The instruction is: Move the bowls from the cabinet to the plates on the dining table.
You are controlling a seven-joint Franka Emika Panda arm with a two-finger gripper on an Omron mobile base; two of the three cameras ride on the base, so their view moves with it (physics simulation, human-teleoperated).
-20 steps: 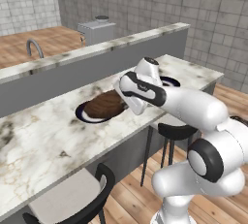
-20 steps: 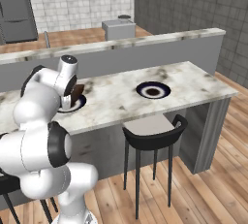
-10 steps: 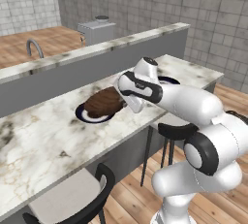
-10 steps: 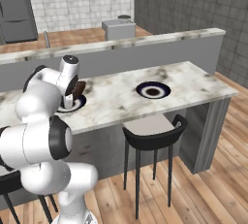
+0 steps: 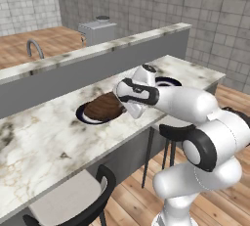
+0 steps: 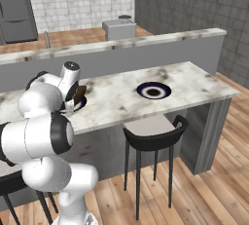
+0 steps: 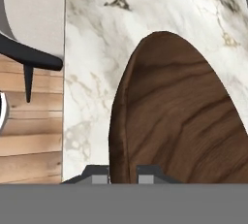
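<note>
Currently clamped tight on rim of dark wood bowl [image 5: 103, 106], gripper [image 7: 123, 173] pinching its near edge, bowl held just above the navy-rimmed plate [image 5: 86, 118] near surface front edge. Best: check bowl centred over plate, lower it, release slowly, retreat straight up. Second plate [image 6: 153, 91] further right, bare.

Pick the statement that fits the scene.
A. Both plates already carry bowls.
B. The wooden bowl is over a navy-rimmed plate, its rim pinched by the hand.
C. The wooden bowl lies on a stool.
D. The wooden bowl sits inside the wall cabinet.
B: the hand grips the rim of the wooden bowl over the near plate; the far plate is bare.
</note>
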